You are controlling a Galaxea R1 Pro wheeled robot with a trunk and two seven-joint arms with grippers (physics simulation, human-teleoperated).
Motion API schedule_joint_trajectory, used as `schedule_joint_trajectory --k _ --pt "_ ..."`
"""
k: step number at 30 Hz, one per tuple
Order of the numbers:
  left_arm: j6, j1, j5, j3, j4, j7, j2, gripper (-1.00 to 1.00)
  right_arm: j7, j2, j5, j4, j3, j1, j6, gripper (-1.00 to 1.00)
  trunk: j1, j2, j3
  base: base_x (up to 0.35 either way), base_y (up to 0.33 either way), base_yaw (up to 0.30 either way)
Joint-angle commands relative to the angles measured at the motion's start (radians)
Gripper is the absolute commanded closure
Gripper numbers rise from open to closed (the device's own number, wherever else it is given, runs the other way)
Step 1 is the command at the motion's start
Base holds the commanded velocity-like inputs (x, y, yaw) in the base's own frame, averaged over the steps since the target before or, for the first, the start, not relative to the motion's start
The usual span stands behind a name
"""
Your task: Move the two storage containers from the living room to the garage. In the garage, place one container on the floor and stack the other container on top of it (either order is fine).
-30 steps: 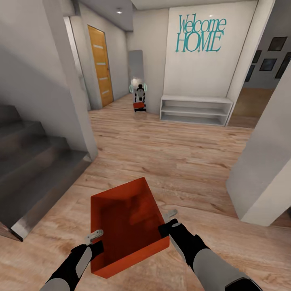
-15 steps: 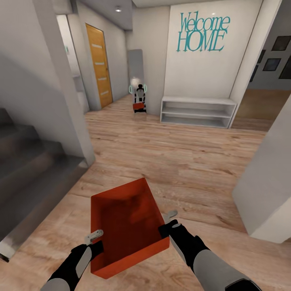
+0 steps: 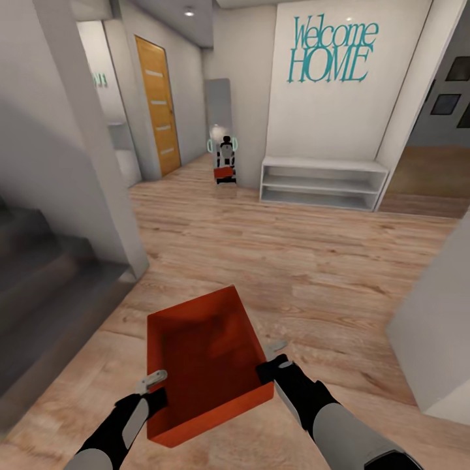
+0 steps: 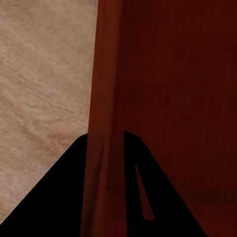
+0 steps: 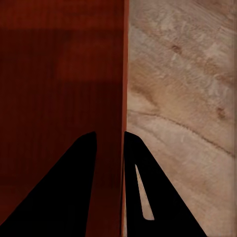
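Observation:
One orange-red storage container (image 3: 202,365) hangs low in front of me over a light wood-plank floor, held by its two long side walls. My left gripper (image 3: 155,385) is shut on the left wall, and my right gripper (image 3: 271,356) is shut on the right wall. In the left wrist view the gripper (image 4: 106,136) pinches the thin red wall (image 4: 106,74) between its dark fingers. The right wrist view shows the same grip (image 5: 109,133) on the container's rim (image 5: 123,59). The garage is out of view.
Grey stairs (image 3: 39,287) and a white wall corner (image 3: 98,170) stand at the left. Another white wall corner (image 3: 437,326) stands at the right. Ahead are a white low shelf (image 3: 323,179), a mirror (image 3: 224,153) showing my reflection, and an orange door (image 3: 156,104).
The whole view has shifted: the stairs and left wall slid left and the right wall corner slid right as I rolled forward. Both grippers hold the container as before.

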Motion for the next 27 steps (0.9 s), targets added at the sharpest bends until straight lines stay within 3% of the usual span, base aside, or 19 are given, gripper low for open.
schedule_joint_trajectory --k 1,27 --pt "0.03 0.0 0.043 -0.081 0.0 0.007 -0.014 1.0 0.025 0.01 -0.01 -0.003 0.072 0.0 0.006 1.0 0.0 0.0 -0.001 0.34 0.0 0.0" --pt "0.031 0.0 0.044 -0.082 0.0 0.007 -0.013 1.0 0.025 0.01 -0.01 -0.003 0.071 0.0 0.006 1.0 0.0 0.0 -0.001 0.341 0.0 0.0"
